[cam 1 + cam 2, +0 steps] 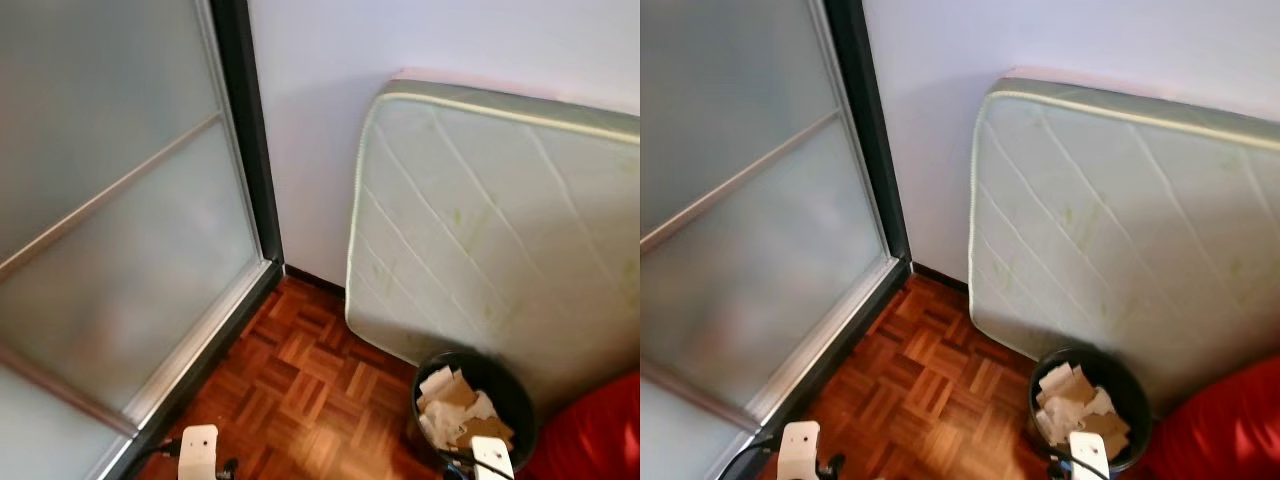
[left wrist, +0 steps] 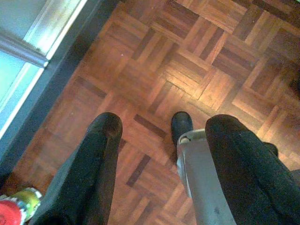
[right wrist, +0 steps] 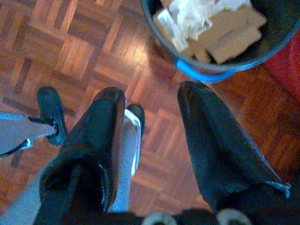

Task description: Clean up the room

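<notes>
Robot standing in the corner by the bin, both hands empty.

From where I stand, the black wastebasket [image 1: 476,405] sits on the parquet floor [image 1: 300,385] right against the leaning mattress [image 1: 500,230], already well filled with crumpled paper and cardboard scraps [image 3: 213,28], so some tidying looks done. The left gripper [image 2: 161,140] hangs over bare floor with its fingers spread and nothing between them; the right gripper [image 3: 150,110] is likewise spread and empty, just beside the bin's rim. No loose litter lies on the visible floor. At the left wrist view's edge there is a red and green object [image 2: 16,208], cut off, which I cannot identify. Something red [image 1: 600,430] beside the bin is also cropped. The frosted sliding door [image 1: 120,200] hides whatever is behind it.
</notes>
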`<state>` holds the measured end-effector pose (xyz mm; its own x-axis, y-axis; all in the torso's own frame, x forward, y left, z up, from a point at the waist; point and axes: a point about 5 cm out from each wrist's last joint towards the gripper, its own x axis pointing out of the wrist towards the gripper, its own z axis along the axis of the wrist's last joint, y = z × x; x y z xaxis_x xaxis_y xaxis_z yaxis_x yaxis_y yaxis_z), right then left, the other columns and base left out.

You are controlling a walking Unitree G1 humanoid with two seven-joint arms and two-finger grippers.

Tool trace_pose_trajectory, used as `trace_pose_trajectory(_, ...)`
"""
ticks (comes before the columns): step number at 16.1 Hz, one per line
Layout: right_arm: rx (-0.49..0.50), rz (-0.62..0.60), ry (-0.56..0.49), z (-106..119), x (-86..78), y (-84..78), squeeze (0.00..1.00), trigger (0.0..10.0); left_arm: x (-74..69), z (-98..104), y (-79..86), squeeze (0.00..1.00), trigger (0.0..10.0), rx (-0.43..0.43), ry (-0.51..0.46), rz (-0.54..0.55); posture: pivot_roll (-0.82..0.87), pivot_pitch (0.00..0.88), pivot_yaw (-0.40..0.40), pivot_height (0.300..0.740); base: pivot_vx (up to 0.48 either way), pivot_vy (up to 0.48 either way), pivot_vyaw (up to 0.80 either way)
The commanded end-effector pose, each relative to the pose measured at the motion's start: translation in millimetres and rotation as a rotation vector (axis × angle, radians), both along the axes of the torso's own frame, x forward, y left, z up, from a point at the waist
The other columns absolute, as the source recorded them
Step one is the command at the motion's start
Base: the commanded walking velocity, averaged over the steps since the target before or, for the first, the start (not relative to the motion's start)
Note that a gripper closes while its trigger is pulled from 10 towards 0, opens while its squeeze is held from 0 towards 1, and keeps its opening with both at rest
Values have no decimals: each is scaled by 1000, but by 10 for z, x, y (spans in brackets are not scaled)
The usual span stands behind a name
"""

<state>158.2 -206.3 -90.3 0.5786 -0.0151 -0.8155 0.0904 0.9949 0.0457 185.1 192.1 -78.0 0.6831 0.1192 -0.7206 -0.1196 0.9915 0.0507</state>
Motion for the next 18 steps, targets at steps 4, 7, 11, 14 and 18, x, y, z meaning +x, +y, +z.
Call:
trace_pose_trajectory(4,-1,-11,21,-25,-69,-22,0,10000,-133,-73,11,0,10000,-8,59,10,-140,64,17,732,-134,0,0)
trace_pose_trajectory(7,1,-11,20,-25,-70,-20,0,10000,-149,-80,15,0,10000,-7,66,10,-141,69,17,732,0,0,0)
trace_pose_trajectory(11,-1,-21,16,-20,-56,-25,0,10000,-179,-95,34,0,10000,-9,83,16,-135,87,13,732,0,0,0)
trace_pose_trajectory(14,-2,-27,21,-21,-56,-27,0,10000,-181,-96,49,0,10000,-9,88,22,-134,92,12,732,0,0,-242)
trace_pose_trajectory(18,-3,-21,23,-15,-36,-25,0,10000,-167,-94,51,0,10000,-16,96,23,-133,91,12,732,0,0,-778)
